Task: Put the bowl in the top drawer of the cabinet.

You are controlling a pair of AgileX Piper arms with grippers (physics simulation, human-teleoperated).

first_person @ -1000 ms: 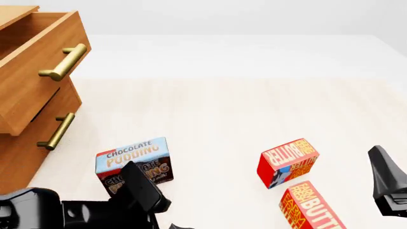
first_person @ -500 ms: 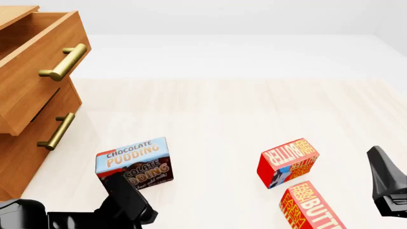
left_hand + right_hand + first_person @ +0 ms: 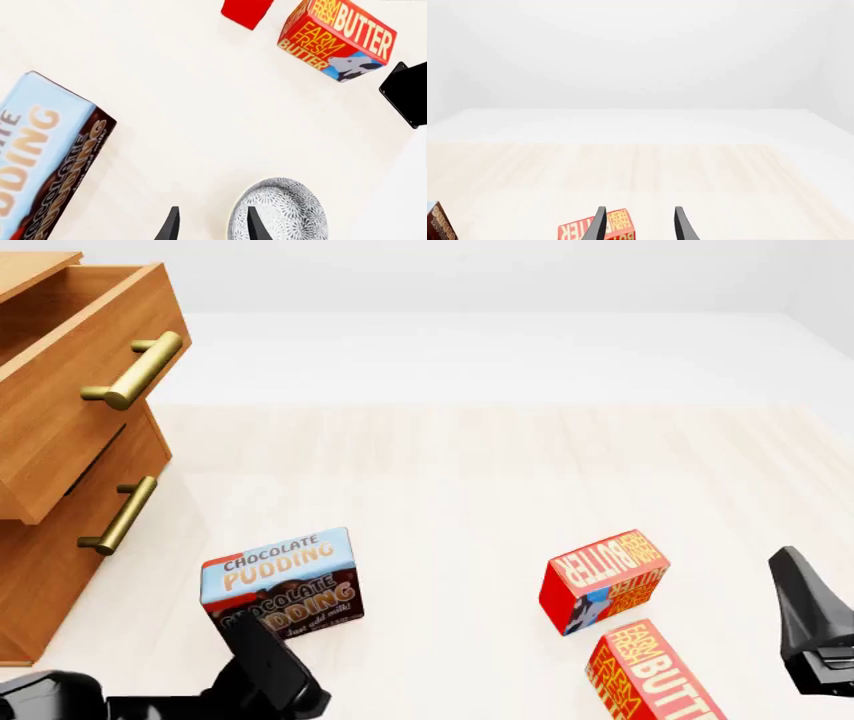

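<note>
Step in hand, as judged: grasp the bowl (image 3: 280, 210), which lies at the surface's near edge. The left claw (image 3: 210, 226) is spread, one finger over the bowl's rim; lower it to straddle the rim, then pinch. The right claw (image 3: 639, 225) is spread and empty. Farther out: a box (image 3: 283, 580) reading "CHOCOLATE PUDDING", two boxes (image 3: 603, 580) reading "FARM FRESH BUTTER". The top drawer (image 3: 80, 380) stands open at the far left.
</note>
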